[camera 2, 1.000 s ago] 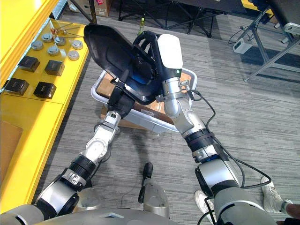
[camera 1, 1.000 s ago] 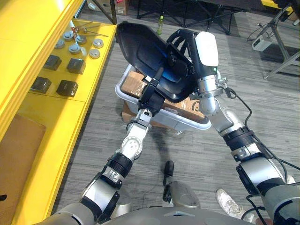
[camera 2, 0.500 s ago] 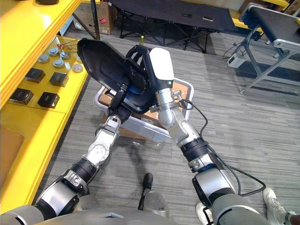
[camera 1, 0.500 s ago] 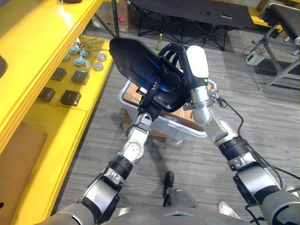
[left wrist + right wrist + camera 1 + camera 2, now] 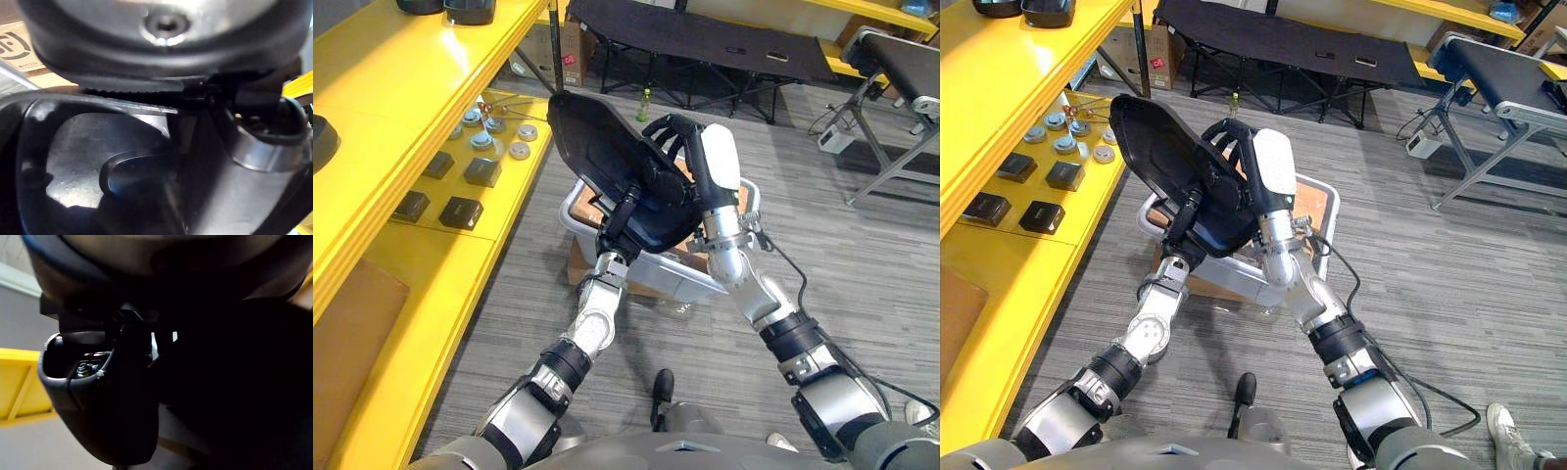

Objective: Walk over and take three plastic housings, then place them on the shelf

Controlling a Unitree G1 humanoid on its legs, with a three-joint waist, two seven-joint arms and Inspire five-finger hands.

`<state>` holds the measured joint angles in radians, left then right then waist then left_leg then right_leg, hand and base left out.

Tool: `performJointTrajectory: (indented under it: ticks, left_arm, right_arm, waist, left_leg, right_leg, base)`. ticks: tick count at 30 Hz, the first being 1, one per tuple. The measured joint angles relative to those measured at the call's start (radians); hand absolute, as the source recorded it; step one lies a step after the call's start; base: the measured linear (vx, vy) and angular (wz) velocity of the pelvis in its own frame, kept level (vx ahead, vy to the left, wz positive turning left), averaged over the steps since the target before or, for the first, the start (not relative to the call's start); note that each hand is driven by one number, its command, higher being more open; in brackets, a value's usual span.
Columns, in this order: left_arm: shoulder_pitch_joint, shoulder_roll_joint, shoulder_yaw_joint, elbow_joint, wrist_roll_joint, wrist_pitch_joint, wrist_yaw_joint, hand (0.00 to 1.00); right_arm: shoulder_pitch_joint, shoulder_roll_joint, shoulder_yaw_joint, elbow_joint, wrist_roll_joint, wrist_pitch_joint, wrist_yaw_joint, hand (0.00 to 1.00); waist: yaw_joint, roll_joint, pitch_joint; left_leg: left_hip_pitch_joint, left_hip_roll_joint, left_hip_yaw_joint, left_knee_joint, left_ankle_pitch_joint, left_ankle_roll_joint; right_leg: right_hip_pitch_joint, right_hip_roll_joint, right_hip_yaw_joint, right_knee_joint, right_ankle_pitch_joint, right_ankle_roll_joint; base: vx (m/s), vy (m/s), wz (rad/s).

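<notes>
Right hand [image 5: 707,164] and left hand [image 5: 619,217] grip black housing [image 5: 592,137] over bin [image 5: 675,277].

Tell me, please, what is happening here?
The robot holds a black housing up with both hands: the left hand grips its lower edge, the right hand curls over its other edge. It hangs above a bin on the floor, beside the yellow shelf; it is not placed yet.
</notes>
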<state>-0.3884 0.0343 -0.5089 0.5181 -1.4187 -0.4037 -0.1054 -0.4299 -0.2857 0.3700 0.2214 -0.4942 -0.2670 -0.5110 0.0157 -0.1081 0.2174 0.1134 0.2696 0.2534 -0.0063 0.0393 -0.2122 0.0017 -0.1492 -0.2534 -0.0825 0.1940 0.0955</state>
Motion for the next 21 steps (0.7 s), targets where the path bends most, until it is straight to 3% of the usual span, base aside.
performJointTrajectory:
  ticks: [3,8,13,16,21]
  left_arm:
    - [0.003,-0.048,0.105,-0.052,0.036,-0.043,0.061,0.0]
    - [0.016,-0.051,0.181,-0.093,0.131,-0.044,0.125,0.0]
    - [0.089,-0.07,0.345,-0.24,0.262,-0.029,0.177,0.0]
    - [0.095,-0.051,0.461,-0.249,0.411,-0.025,0.223,0.0]
    - [0.158,0.01,0.593,-0.249,0.703,0.003,0.378,0.0]
  right_arm:
    - [0.089,0.022,0.039,0.001,0.034,-0.065,0.002,1.0]
    - [0.106,0.05,0.052,-0.005,0.092,-0.083,0.023,1.0]
    - [0.123,0.066,0.035,-0.141,0.241,-0.065,0.065,1.0]
    - [0.133,0.065,-0.036,-0.228,0.318,-0.039,0.084,1.0]
    - [0.135,0.043,-0.193,-0.313,0.561,-0.002,0.174,1.0]
  waist:
    - [-0.005,0.001,-0.002]
    - [-0.008,0.003,-0.009]
    - [-0.006,0.02,-0.04]
    - [-0.006,0.046,-0.06]
    - [-0.018,0.081,-0.086]
  left_leg:
    - [0.001,-0.002,0.001,0.0,0.001,-0.001]
    - [0.006,-0.007,-0.005,0.0,0.0,0.001]
    - [0.013,-0.009,-0.004,0.0,-0.003,0.001]
    - [0.014,-0.011,-0.004,0.0,-0.004,0.001]
    - [0.014,-0.011,-0.007,0.0,-0.006,0.001]
  right_leg:
    - [0.001,-0.002,-0.001,0.003,0.002,-0.001]
    - [0.012,-0.007,-0.01,0.003,0.003,0.0]
    - [0.017,-0.009,-0.018,0.003,0.0,0.002]
    - [0.018,-0.011,-0.024,-0.002,-0.005,0.007]
    - [0.021,-0.012,-0.033,-0.003,-0.012,0.006]
  base:
    - [0.01,0.006,0.0]
    - [0.01,0.015,0.05]
    - [-0.01,0.002,0.0]
    - [-0.01,0.004,0.0]
    - [-0.01,0.004,0.01]
